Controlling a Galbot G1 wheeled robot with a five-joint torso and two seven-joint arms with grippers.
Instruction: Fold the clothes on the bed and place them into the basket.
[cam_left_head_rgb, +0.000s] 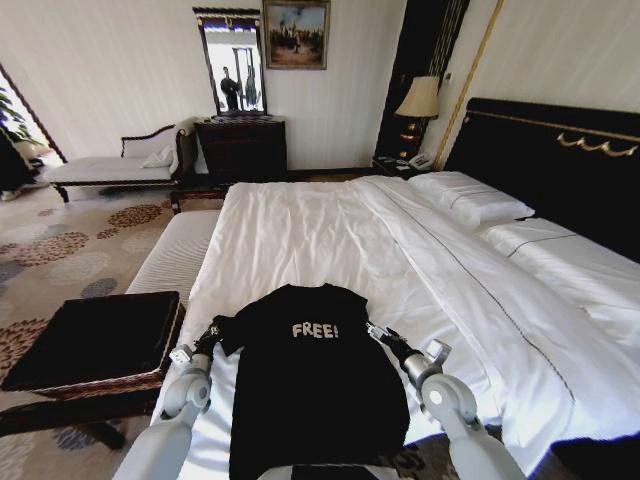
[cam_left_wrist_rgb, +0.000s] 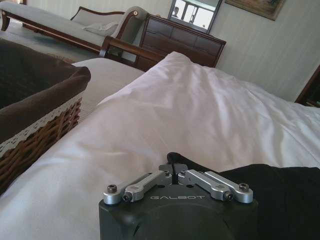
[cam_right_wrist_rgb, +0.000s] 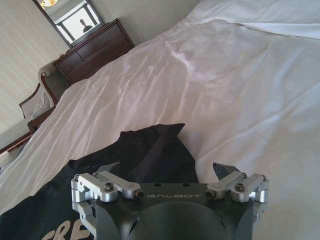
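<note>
Near bed (cam_left_head_rgb: 330, 225) foot edge: T-shirt (cam_left_head_rgb: 315, 385) flat, right sleeve folded in; I see left gripper (cam_left_wrist_rgb: 176, 167) pressed together at its sleeve, right gripper (cam_right_wrist_rgb: 167, 172) spread above the other. Next: grasp, fold.

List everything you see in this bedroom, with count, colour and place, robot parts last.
T-shirt: one, black with white FREE! lettering, flat on the near end of the bed.
Bed: one, white duvet, black headboard, ahead and right.
Pillows: two, white, by the headboard.
Basket: one, brown wicker with black lining, on a bench left of the bed.
Chaise longue: one, white cushion, far left wall.
Dresser: one, dark wood, far wall, mirror above.
Lamp: one, cream shade, beside the headboard.
Left gripper: shut at the shirt's left sleeve.
Right gripper: open over the right sleeve.
</note>
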